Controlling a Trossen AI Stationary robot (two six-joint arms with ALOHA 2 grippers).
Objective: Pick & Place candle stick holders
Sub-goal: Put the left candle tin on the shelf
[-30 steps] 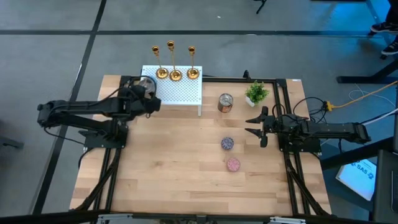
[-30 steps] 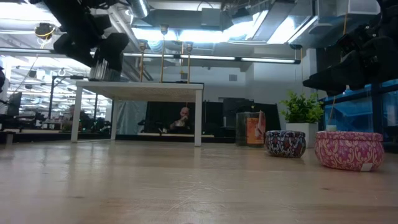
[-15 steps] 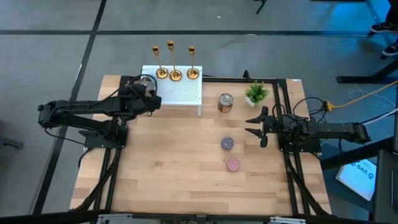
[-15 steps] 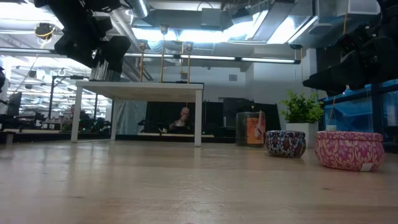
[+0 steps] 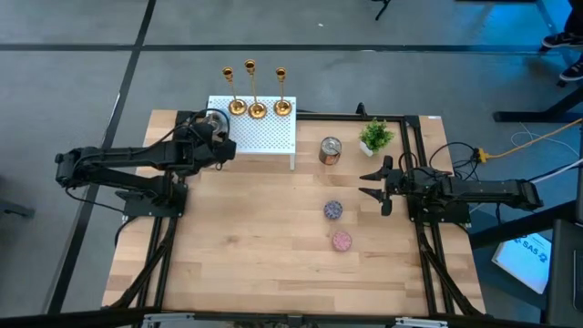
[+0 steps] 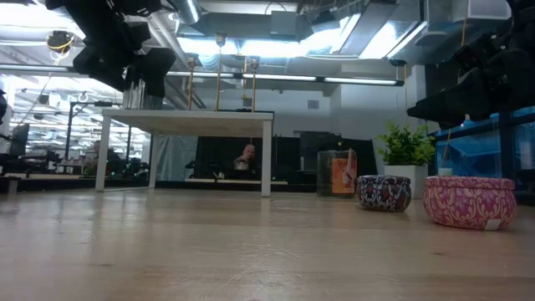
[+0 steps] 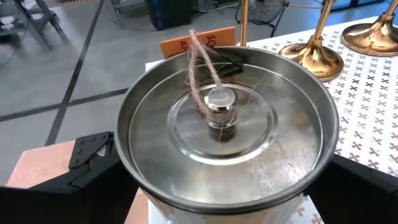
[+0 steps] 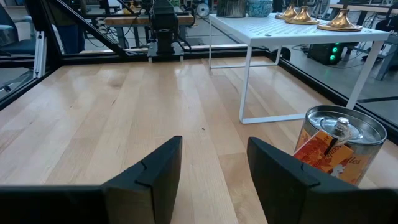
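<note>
Three gold candle stick holders (image 5: pixel 258 107) stand upright on their round bases along the far edge of a white perforated stand (image 5: pixel 269 138); two of the bases (image 7: pixel 314 59) show in the left wrist view. My left gripper (image 5: pixel 215 138) is over the stand's left end, open, with one finger on each side of a silver lidded tin (image 7: pixel 224 130) that stands on the stand. My right gripper (image 5: pixel 380 186) waits open at the table's right side with nothing between its fingers (image 8: pixel 214 171). My left gripper has its two fingers (image 7: pixel 93 155) level at opposite sides of the silver tin's wall, below the rim. I cannot tell whether they touch it. The tin stands upright on the white stand.
An orange-labelled tin (image 5: pixel 331 150) and a small potted plant (image 5: pixel 375 136) stand right of the stand. A blue patterned tin (image 5: pixel 333 210) and a pink tin (image 5: pixel 342 240) lie on the bare wood toward the right. A black frame (image 5: pixel 414 123) borders the table.
</note>
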